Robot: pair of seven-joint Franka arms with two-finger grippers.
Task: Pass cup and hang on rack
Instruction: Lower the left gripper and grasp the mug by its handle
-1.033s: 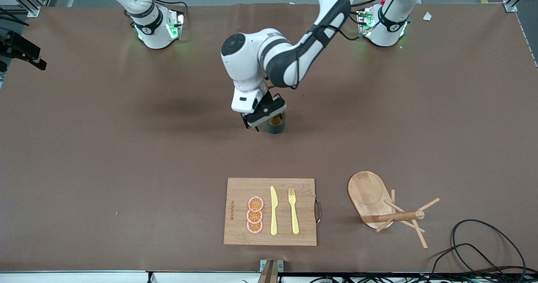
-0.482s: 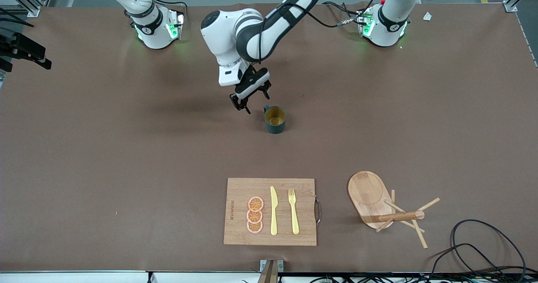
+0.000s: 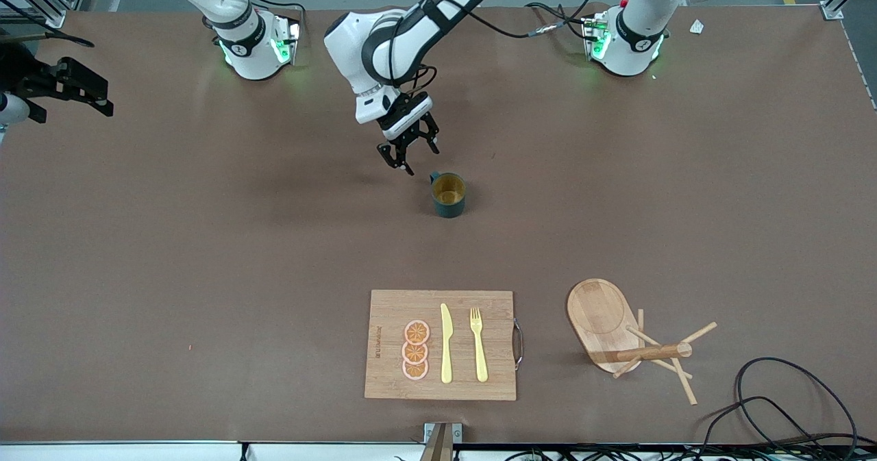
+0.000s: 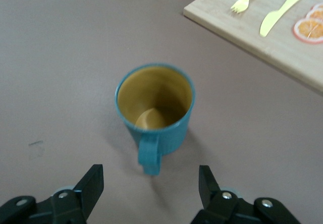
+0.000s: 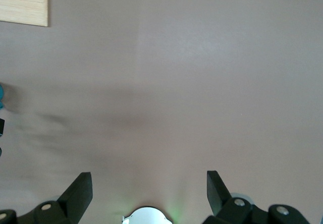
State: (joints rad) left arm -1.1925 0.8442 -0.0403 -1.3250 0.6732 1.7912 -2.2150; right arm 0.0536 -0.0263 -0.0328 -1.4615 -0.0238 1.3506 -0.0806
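Cup (image 3: 449, 194) upright mid-counter, free. Left gripper (image 3: 409, 147) hovers just beside it, jaws apart, empty. Right gripper (image 5: 149, 191) waits, jaws apart. Rack (image 3: 634, 338) near front edge. Right gripper's best grasp: straddle rim, avoid handle.

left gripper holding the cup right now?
No: the left gripper hangs open beside the cup, which stands alone on the table.

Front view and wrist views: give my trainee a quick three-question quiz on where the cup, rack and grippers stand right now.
1. True or false: the cup hangs on the rack.
2. The left gripper is: A) open, empty B) shut on the cup C) over the cutting board.
3. What lies on the board beside the orange slices?

Key: 1 false, it stands on the table. 2 A. 3 a yellow knife and fork.
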